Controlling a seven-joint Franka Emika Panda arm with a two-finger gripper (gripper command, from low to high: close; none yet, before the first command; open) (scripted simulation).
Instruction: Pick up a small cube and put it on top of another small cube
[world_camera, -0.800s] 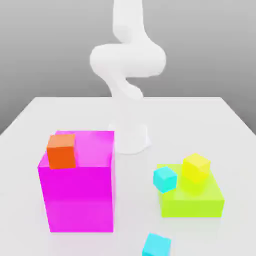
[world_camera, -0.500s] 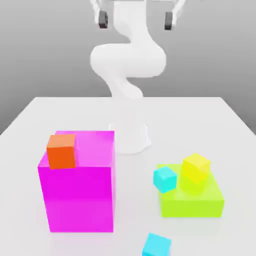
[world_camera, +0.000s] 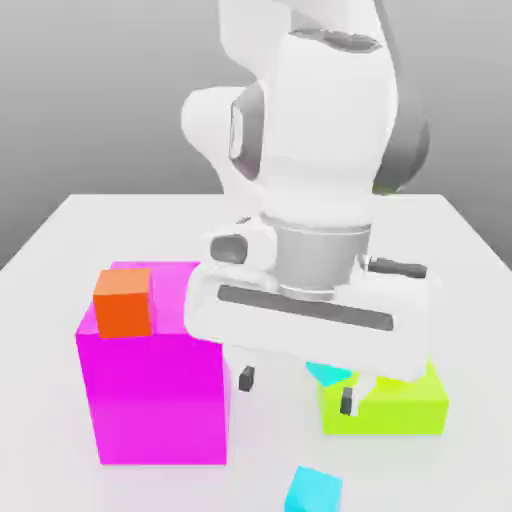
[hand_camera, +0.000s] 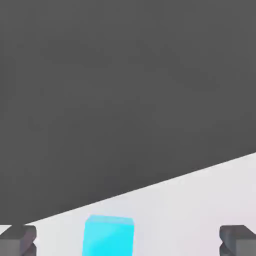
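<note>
One small cyan cube (world_camera: 313, 490) lies on the white table near the front edge; in the hand view the same cyan cube (hand_camera: 108, 235) sits between the two dark fingertips. A second small cyan cube (world_camera: 328, 374) peeks out from under the hand, on the lime block. My gripper (world_camera: 297, 390) hangs open above the table, between the magenta block and the lime block, with nothing held. In the hand view the gripper (hand_camera: 127, 242) stands wide apart around empty space above the front cube.
A large magenta block (world_camera: 150, 395) stands on the exterior view's left with an orange small cube (world_camera: 123, 302) on its top corner. A low lime block (world_camera: 405, 405) lies on the right, partly covered by the hand. The table's front edge is close to the front cyan cube.
The arm has swung down from the top of the picture into the foreground. The hand now covers the yellow cube and most of the cyan cube on the lime block.
</note>
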